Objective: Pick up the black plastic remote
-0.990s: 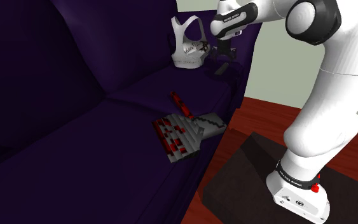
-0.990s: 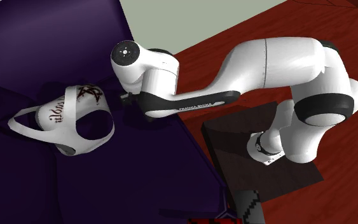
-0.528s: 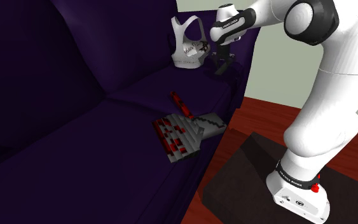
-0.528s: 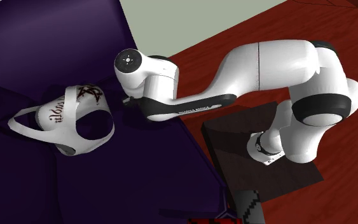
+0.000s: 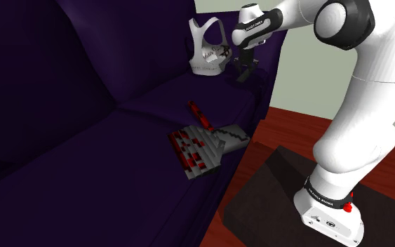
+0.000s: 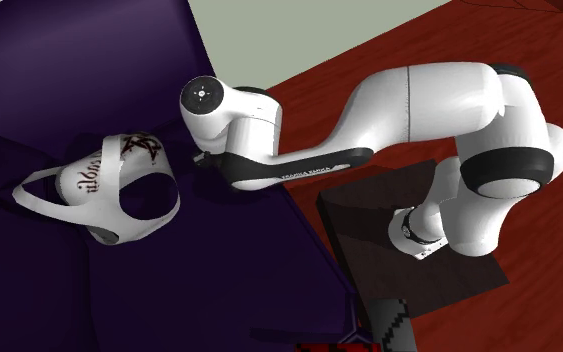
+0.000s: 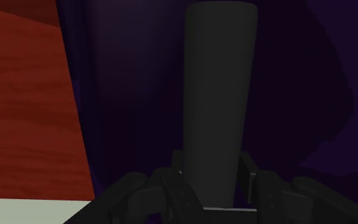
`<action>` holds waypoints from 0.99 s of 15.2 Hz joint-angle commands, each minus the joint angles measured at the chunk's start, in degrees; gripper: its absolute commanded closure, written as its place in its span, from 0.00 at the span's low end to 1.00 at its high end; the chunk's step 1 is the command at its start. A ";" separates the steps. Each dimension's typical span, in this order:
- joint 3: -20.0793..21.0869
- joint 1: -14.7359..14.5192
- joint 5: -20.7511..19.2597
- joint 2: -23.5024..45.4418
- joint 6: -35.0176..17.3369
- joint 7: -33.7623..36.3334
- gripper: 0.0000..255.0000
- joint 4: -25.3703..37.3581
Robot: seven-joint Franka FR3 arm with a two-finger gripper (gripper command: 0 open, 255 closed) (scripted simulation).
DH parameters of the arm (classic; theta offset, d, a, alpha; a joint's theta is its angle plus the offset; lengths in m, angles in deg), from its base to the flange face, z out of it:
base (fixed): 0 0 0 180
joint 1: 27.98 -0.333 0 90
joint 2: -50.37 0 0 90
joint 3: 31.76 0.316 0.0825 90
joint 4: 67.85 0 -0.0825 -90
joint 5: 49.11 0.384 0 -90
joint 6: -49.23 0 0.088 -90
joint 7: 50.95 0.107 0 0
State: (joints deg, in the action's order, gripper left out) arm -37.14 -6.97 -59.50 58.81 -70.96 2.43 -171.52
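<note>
A long, dark grey remote (image 7: 219, 102) lies on the purple sofa seat (image 5: 154, 105) near its far end, beside the armrest. My gripper (image 7: 212, 175) comes down on the far end of the remote, and both fingers (image 7: 179, 167) press against its sides, so it is shut on it. From the shoulder view the remote (image 5: 243, 73) pokes out just below the gripper (image 5: 245, 64), still resting on the cushion. In the second exterior view the white hand (image 6: 219, 120) covers the fingers and the remote.
A white patterned top (image 5: 208, 49) stands on the seat just beyond the remote. Nearer along the seat lie a thin red stick (image 5: 197, 111), a grey and red blocky object (image 5: 196, 149) and a grey piece (image 5: 232, 135). Red wooden floor (image 7: 25, 121) borders the sofa's end.
The hand settled a little lower over the remote early in the second, and the fingers went from open to shut on it. The remote has not left the cushion.
</note>
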 commanded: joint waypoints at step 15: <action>0.07 -0.05 0.68 -0.90 10.48 -1.80 1.00 9.03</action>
State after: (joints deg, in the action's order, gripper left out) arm -37.10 -6.98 -58.84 58.09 -61.43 0.72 -163.23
